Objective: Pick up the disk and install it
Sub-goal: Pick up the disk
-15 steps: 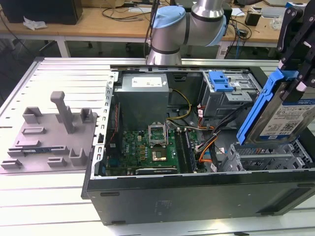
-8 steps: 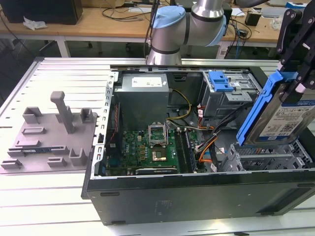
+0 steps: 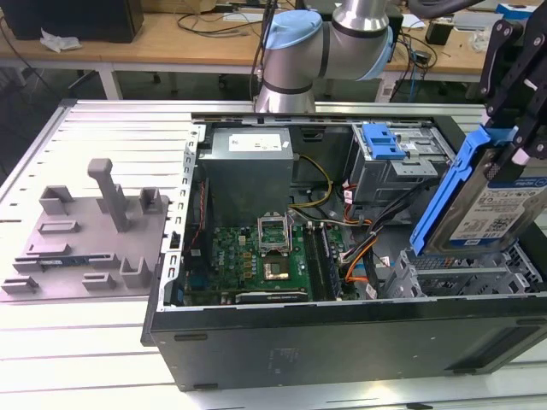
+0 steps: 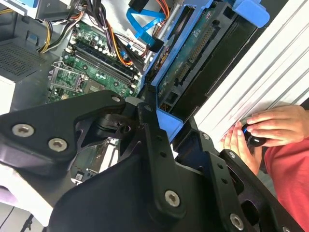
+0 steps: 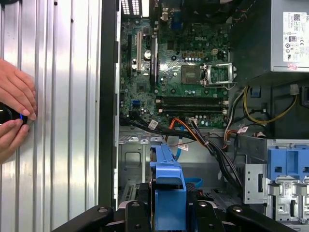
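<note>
Hand [image 3: 510, 137]: closed on the disk [image 3: 500, 205], black fingers [image 3: 502, 55] pinching its upper end from both sides, so it's definitely carrying it.
Hand pose: pointing down from the top of the exterior view's right side and hardly leaning, so the disk is hanging upright rather than flat.
Disk position: up in the air over the exterior view's right end of the computer case [image 3: 342, 342], label side facing the exterior camera and the blue frame running along its long edge.
Disk lower end: hovering right by the metal drive bay [image 3: 466, 278]; honestly can't tell if it's touching the bay or just above it.
First wrist view: looking along the disk [image 5: 168, 191] edge-on, with the blue frame sitting between the hand's two sides [image 5: 168, 215].
Second wrist view: showing the disk's circuit-board side [image 4: 193, 53], with the hand [image 4: 176, 137] clamping one corner of the frame.
Arm [image 3: 316, 43]: coming in from behind the case, its silver and light-blue joints bending over toward the exterior view's right.
Case: lying on its side with the panel off, sitting on the slotted metal counter [image 3: 102, 120].
Inside the case: motherboard [image 3: 256, 256] lying in the middle, grey power supply [image 3: 248, 158] behind it, and a blue tab [image 3: 382, 141] sticking up on the cage near the back.
Grey fixture [image 3: 85, 231]: sitting on the counter at the exterior view's left of the case, well apart from the hand.
Person's hands [image 5: 14, 111]: resting on the counter beside the case in both wrist views, holding some small dark thing.
</note>
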Robot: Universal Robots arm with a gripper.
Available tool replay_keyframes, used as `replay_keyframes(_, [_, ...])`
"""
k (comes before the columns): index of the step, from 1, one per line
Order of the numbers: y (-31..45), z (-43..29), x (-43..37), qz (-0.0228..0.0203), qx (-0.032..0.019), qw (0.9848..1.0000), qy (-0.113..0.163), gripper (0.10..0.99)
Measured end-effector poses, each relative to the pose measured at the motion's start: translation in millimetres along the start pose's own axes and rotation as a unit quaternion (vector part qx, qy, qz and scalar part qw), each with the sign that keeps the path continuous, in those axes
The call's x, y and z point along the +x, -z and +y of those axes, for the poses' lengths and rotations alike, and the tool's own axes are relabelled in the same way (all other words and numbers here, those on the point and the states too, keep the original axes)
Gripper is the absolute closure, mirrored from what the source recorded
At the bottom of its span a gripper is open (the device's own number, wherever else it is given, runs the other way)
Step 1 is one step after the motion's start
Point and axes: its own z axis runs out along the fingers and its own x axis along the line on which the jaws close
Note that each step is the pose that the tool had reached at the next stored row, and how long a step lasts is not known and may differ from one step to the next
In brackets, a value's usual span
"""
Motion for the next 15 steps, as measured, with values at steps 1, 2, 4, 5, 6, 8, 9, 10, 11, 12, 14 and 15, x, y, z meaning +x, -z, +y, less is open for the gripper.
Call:
replay_keyframes(1, [-0.3,0.0,0.1,0.0000,0.0000,1.0000,0.000,0.722])
replay_keyframes(2, [-0.7,0.0,0.2,0.0000,0.0000,1.0000,0.000,0.722])
replay_keyframes(4, [-1.4,0.0,0.4,0.0001,0.0000,1.0000,0.000,0.722])
replay_keyframes(5, [-1.7,0.0,0.5,0.0000,0.0000,1.0000,0.000,0.722])
replay_keyframes(6, [-2.1,-0.1,0.7,0.0000,0.0000,1.0000,0.000,0.722])
replay_keyframes(8, [-2.8,-0.1,0.9,-0.0001,0.0000,1.0000,0.000,0.722])
replay_keyframes(9, [-3.1,-0.1,1.0,0.0000,0.0000,1.0000,0.000,0.722])
replay_keyframes(10, [-3.5,-0.1,1.1,0.0000,0.0000,1.0000,0.000,0.722])
replay_keyframes(11, [-3.9,-0.1,1.2,0.0000,0.0000,1.0000,0.000,0.722])
replay_keyframes(12, [-4.2,-0.1,1.2,0.0000,0.0000,1.0000,0.000,0.722])
replay_keyframes(14, [-4.6,-0.1,1.3,0.0000,0.0000,1.0000,0.000,0.722])
replay_keyframes(15, [-4.8,-0.1,1.3,0.0000,0.0000,1.0000,0.000,0.722])
